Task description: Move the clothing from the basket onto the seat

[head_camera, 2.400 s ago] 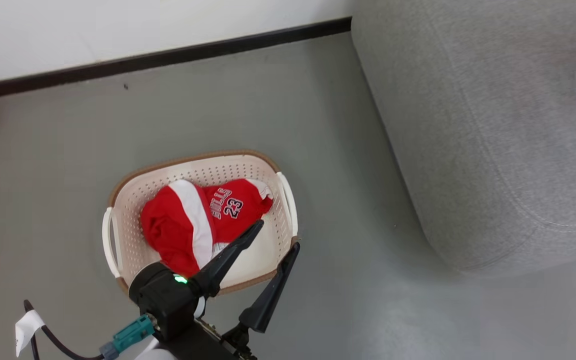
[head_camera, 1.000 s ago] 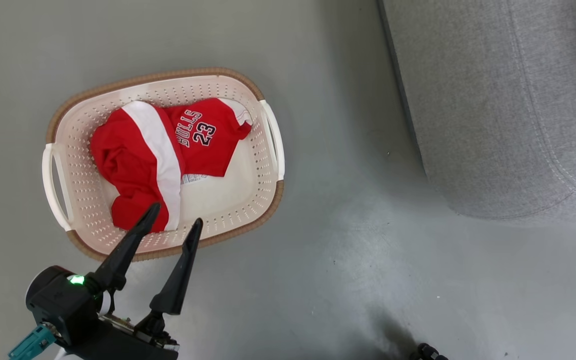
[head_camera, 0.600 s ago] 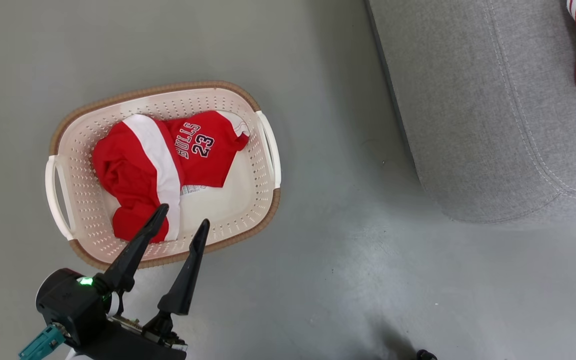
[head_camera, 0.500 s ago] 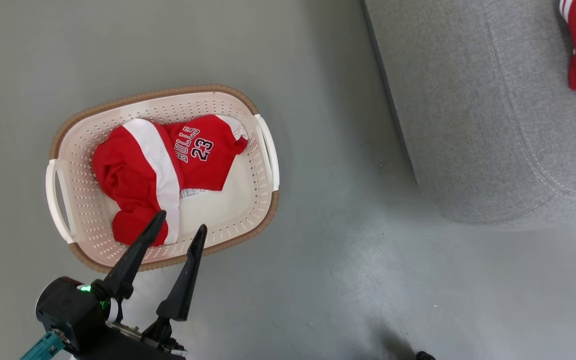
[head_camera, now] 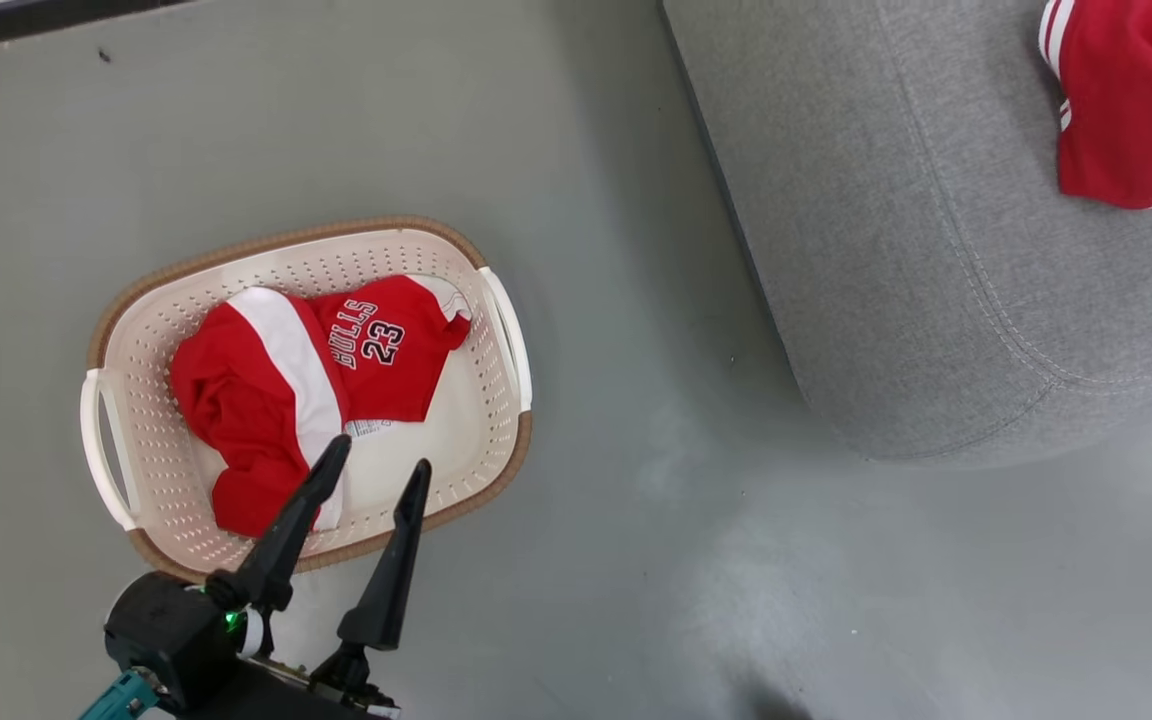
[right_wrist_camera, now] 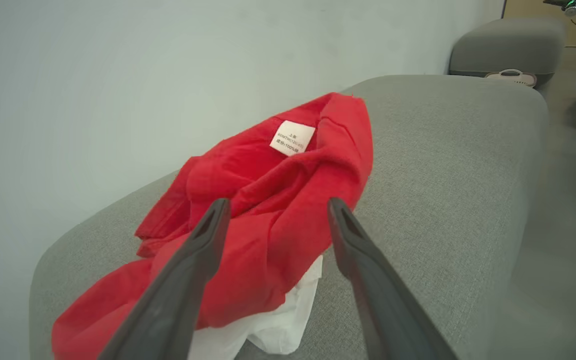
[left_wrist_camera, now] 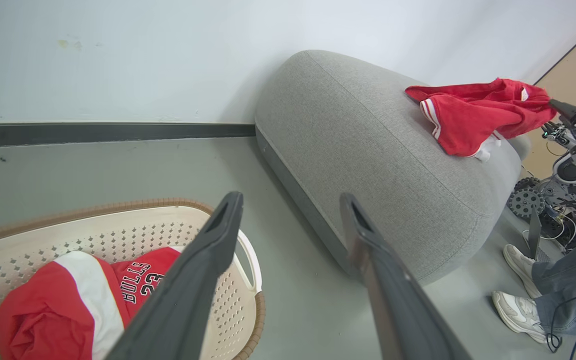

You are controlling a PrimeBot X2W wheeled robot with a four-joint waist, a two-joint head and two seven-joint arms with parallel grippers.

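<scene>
The basket (head_camera: 288, 243) stands on the grey floor (head_camera: 586, 600). The red jersey (head_camera: 236, 400), with a broad white band and the print BULLS 23, lies crumpled inside it; it fills the basket's far side and left-handle end; the basket's bottom is bare toward the near wall and the right handle.

The left gripper (head_camera: 382, 453) hangs over the basket's near rim, its two fingers spread wide with nothing between them; one fingertip lies over the jersey's near end beside the white band, the other over the basket's bare bottom; the jersey is thus just ahead of the gripper and to its left. Whether that tip touches the cloth cannot be told from the head view; in the left wrist view the jersey (left_wrist_camera: 43, 310) and the basket (left_wrist_camera: 93, 212) show low and to the left, under the left gripper (left_wrist_camera: 290, 199).

The seat (head_camera: 886, 250) stands past the basket's right handle, apart from it, with a strip of floor between them; a second red garment (head_camera: 1126, 110) lies on top of the seat, well apart from the basket.

In the right wrist view the right gripper (right_wrist_camera: 278, 202) has its fingers parted and clamps nothing; the second red garment (right_wrist_camera: 278, 240) lies heaped on the seat (right_wrist_camera: 443, 150) just beyond and between them; a white tag (right_wrist_camera: 292, 137) faces up on its far fold.

A person's shoes (left_wrist_camera: 518, 300) rest on the floor on the seat's side away from the basket.
</scene>
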